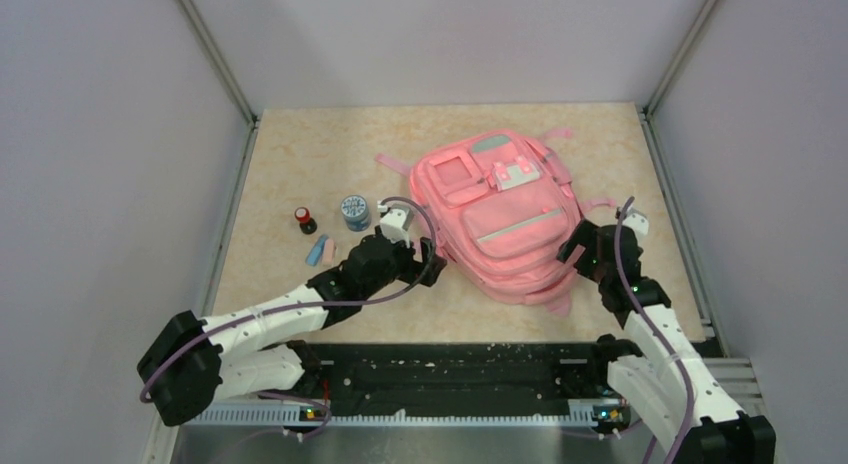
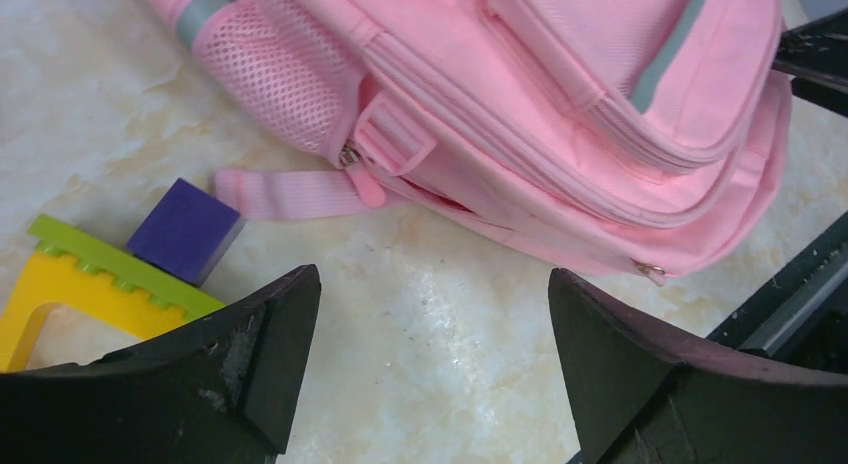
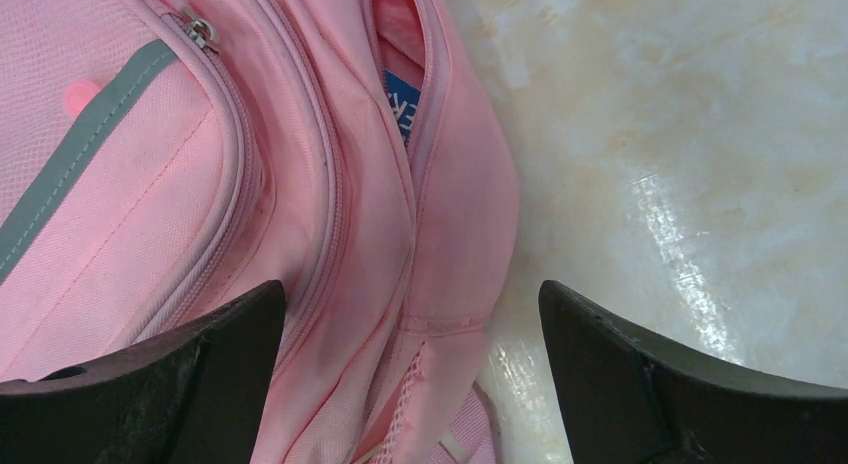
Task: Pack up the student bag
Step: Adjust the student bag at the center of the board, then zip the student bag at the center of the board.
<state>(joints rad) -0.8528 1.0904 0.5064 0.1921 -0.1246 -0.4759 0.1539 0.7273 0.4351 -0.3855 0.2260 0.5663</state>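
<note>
Pink student bag (image 1: 500,219) flat on counter (image 1: 300,154), centre-right; main zip gapes slightly, blue item (image 3: 398,102) inside. Left gripper (image 2: 432,284) and right gripper (image 3: 412,296) both released, empty, flanking bag's near end. Step: likely opening mouth. Next: fetch loose tin (image 1: 354,212); needs wider gap.

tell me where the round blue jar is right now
In the top view, the round blue jar stands on the table left of the student bag, beside a small red-capped bottle.

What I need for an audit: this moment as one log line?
left gripper: open | right gripper: open | student bag: on table
</note>
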